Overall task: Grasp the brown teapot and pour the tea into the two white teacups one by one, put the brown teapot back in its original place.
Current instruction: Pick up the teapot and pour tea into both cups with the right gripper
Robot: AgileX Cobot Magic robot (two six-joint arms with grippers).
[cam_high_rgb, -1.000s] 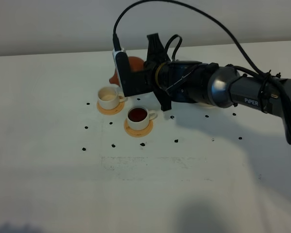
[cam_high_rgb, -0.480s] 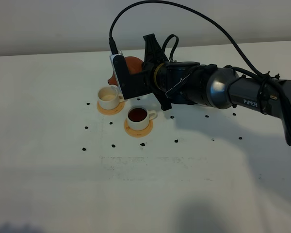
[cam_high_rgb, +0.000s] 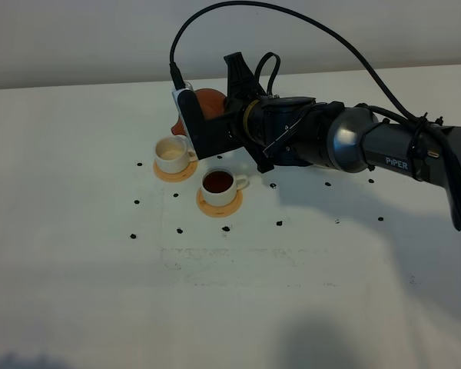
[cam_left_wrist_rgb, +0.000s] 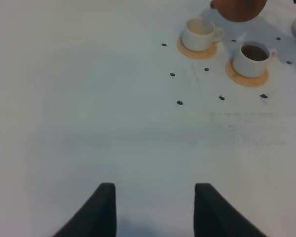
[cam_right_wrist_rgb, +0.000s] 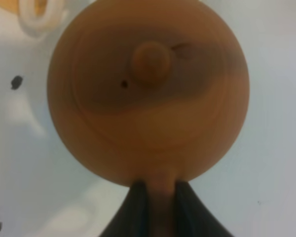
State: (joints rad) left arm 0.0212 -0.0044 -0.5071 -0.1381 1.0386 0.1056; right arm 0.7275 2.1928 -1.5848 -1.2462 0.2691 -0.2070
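Well apart from the tea-filled teacup [cam_high_rgb: 218, 183], the left gripper [cam_left_wrist_rgb: 155, 187] hangs with jaws apart, empty. Just left of that cup, the other white teacup [cam_high_rgb: 170, 155] looks unfilled. Behind it, the right gripper [cam_right_wrist_rgb: 160, 200] clamps the lifted brown teapot [cam_high_rgb: 204, 102] by its handle. One pour and the return are left.

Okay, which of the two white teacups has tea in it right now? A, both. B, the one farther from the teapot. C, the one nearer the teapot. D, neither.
B: the farther cup from the brown teapot holds dark tea, while the nearer cup shows only a pale inside.
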